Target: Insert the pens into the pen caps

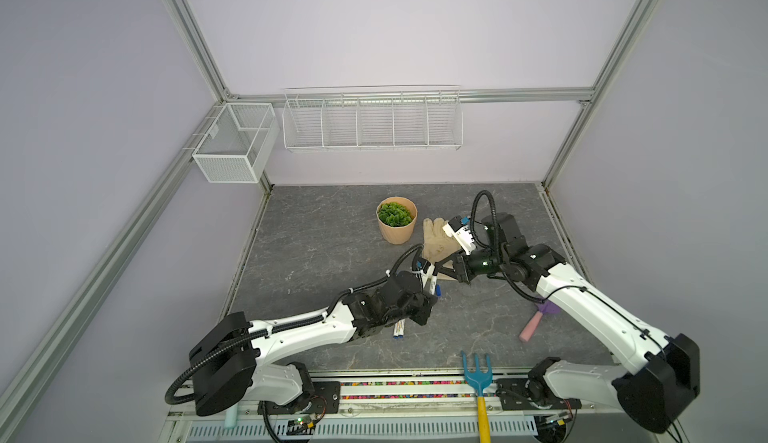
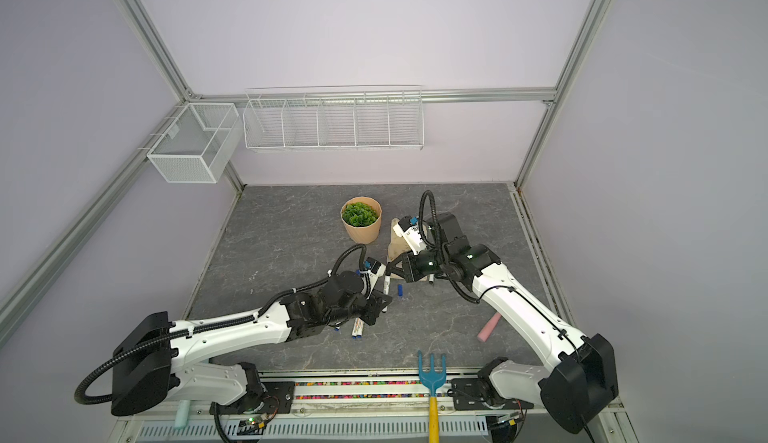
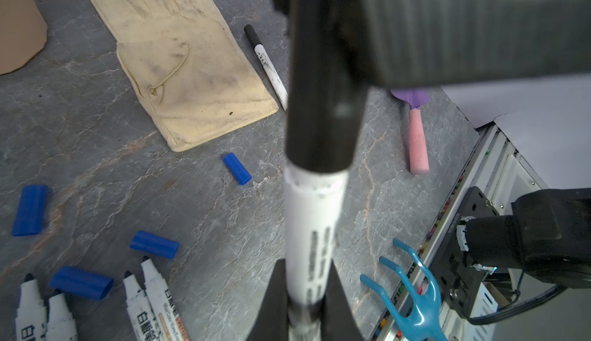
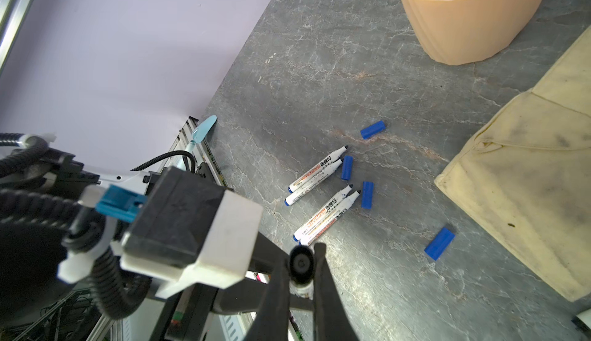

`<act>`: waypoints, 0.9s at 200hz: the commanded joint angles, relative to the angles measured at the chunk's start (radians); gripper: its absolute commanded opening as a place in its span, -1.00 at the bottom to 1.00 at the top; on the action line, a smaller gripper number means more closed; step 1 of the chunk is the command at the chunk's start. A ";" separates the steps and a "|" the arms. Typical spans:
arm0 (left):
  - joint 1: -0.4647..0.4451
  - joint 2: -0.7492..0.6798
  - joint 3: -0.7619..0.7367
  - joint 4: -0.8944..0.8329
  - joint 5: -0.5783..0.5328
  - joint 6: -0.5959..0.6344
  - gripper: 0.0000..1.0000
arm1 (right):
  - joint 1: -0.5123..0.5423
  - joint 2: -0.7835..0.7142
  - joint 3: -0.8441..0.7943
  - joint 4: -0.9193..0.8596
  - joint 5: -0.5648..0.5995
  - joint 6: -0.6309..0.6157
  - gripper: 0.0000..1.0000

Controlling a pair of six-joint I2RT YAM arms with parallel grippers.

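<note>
My left gripper [image 3: 307,266] is shut on a white-barrelled pen [image 3: 311,224] and holds it above the table. A black pen cap [image 3: 319,99] sits over that pen's far end, and my right gripper [image 4: 302,256] is shut on this cap [image 4: 300,263]. In both top views the two grippers meet mid-table at the pen [image 1: 432,282] [image 2: 387,284]. Several uncapped pens [image 4: 323,214] lie on the table in pairs, with several blue pen caps [image 4: 367,194] scattered beside them. Another pen with a black cap [image 3: 265,64] lies along the glove's edge.
A cream glove [image 1: 436,239] and a potted plant [image 1: 397,220] lie behind the grippers. A pink-handled trowel [image 1: 532,326] is under the right arm. A blue fork with a yellow handle [image 1: 478,374] lies across the front edge. Wire baskets [image 1: 372,123] hang on the back wall.
</note>
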 commanded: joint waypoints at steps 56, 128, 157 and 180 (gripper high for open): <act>0.040 0.022 0.070 -0.020 -0.107 0.012 -1.00 | 0.027 0.010 0.024 -0.331 0.019 -0.067 -0.86; 0.035 0.056 0.102 -0.116 -0.092 0.057 -1.00 | 0.044 0.040 0.049 -0.349 0.042 -0.092 -0.86; 0.019 0.074 0.123 -0.152 -0.093 0.105 -1.00 | 0.046 0.044 0.057 -0.369 0.046 -0.097 -0.86; 0.011 0.068 0.116 -0.150 -0.093 0.127 -1.00 | 0.045 0.053 0.060 -0.388 0.041 -0.096 -0.86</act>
